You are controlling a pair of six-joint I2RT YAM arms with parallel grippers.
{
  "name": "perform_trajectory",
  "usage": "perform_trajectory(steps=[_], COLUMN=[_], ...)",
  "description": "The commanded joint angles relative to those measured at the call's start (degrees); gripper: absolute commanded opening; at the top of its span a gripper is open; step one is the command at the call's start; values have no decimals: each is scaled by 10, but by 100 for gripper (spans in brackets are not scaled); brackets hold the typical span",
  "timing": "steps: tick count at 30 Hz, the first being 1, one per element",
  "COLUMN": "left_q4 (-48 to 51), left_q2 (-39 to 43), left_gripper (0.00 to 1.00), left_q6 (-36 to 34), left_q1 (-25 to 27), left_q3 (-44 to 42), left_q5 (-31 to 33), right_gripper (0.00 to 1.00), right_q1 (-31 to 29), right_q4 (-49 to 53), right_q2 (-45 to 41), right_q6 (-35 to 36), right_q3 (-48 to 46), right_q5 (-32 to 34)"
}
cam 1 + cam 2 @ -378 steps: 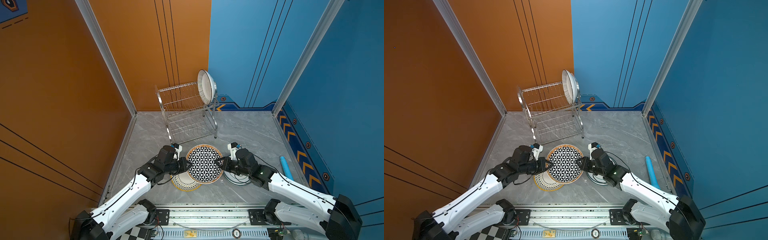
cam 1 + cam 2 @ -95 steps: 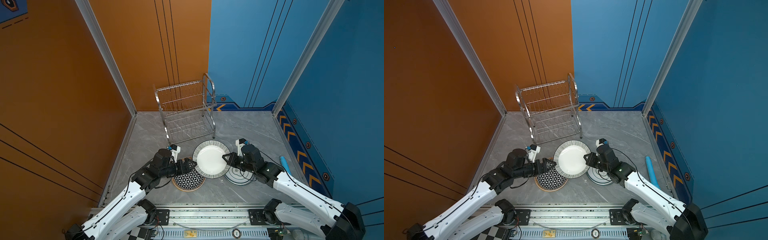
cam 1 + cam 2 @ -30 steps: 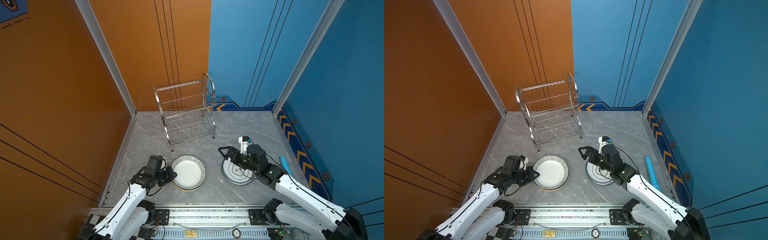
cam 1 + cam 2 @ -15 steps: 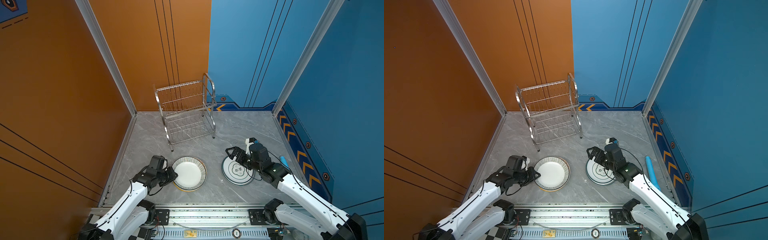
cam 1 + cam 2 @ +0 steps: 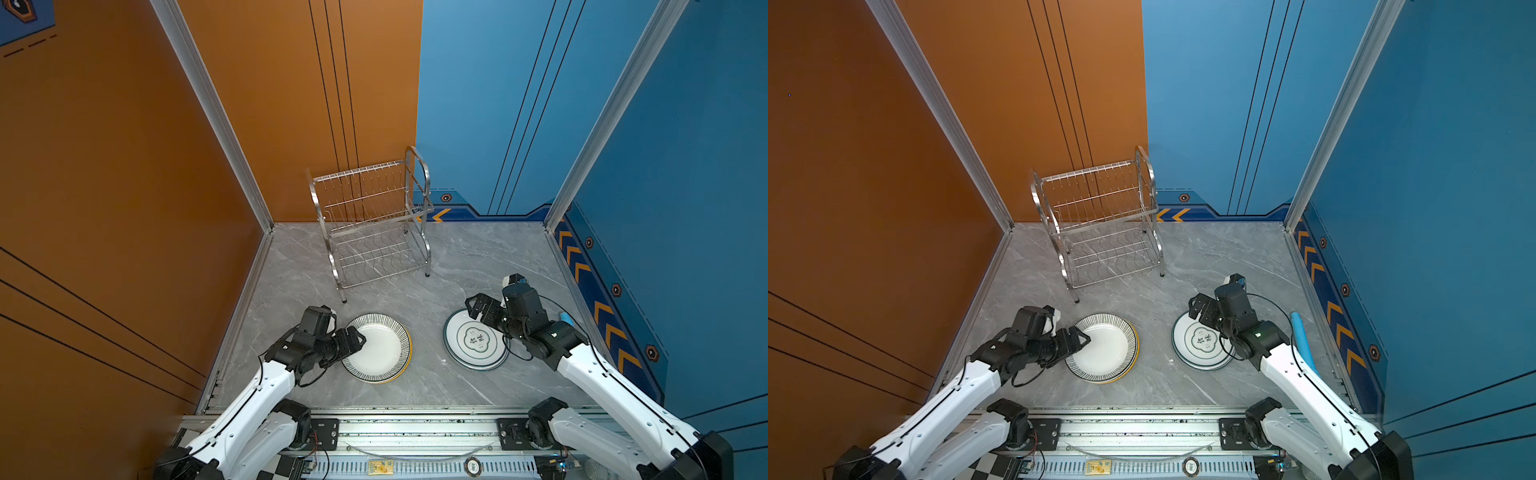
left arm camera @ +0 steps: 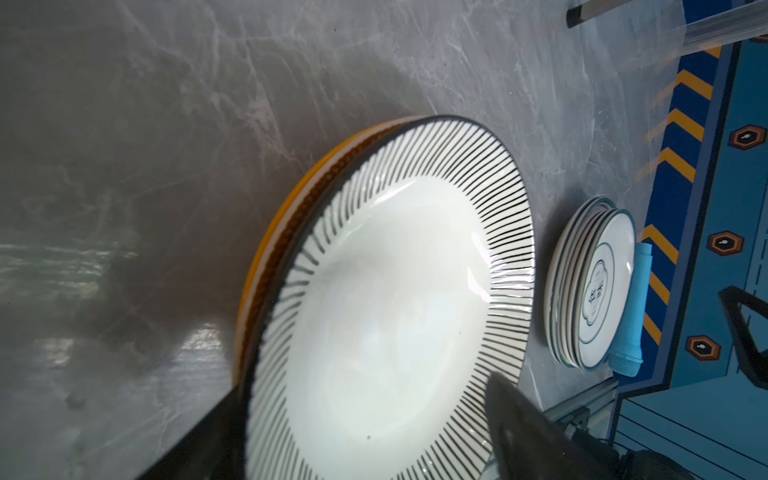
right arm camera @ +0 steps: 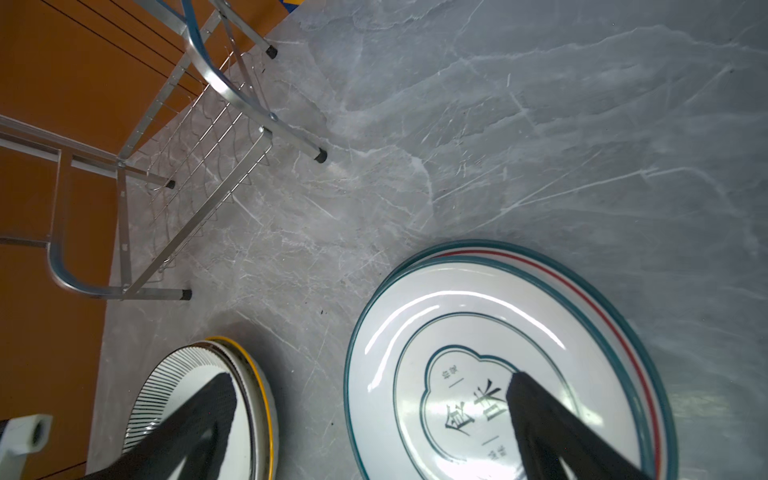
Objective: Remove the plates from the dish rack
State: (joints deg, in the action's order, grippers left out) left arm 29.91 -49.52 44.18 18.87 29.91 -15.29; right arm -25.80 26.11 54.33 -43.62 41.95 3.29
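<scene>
The dish rack [image 5: 374,232] [image 5: 1100,232] stands at the back centre with no plates in it. The plates lie in two stacks on the table. The left stack is topped by a black-striped plate [image 5: 380,347] [image 5: 1106,347] [image 6: 395,311]. The right stack is topped by a teal clover plate [image 5: 473,340] [image 5: 1200,340] [image 7: 457,374]. My left gripper [image 5: 357,338] [image 6: 365,386] is open at the striped plate's left rim, one finger outside the rim and one over the plate face. My right gripper [image 5: 478,307] [image 7: 370,378] hangs open above the clover stack's far left edge, holding nothing.
A light blue cylinder [image 5: 567,318] [image 5: 1302,340] lies by the right wall, just right of the clover stack. Orange and blue walls close in the grey marble table [image 5: 457,266] on three sides. A metal rail [image 5: 395,415] runs along the front edge.
My left gripper has opened and let go of the striped plate, which now rests on the left stack. My right gripper, now wide open, has drawn back to the right over the clover stack.
</scene>
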Motion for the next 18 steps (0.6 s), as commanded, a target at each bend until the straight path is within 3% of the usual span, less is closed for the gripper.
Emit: perform_trajectory(steps=[1,4,9,12,14,18], left_q4=[83,89,92,92,92,77], left_q2=[-5,-22,-66,-87,-99,-116], left_gripper=[98,98,98,98,98,98], left_q6=[-22,-26,-32,-35,-40,-28], left_q1=[-2,-1,4,3,3,-4], left_q3=[23,42,73,92,113,141], left_q5=[80,87,98,136,187,372], right_gripper=[100,100,100,100,100,100], right_q1=[6,16,49,57,53,48], right_q4=[42,58,62,43,-36,-241], right_q2=[-5,0,22,27,13,-17], right_q6=[63,75,91,81,126,221], right_q3=[19,29,40,28,-8,-98], right_q5=[109,170,189,266,286,331])
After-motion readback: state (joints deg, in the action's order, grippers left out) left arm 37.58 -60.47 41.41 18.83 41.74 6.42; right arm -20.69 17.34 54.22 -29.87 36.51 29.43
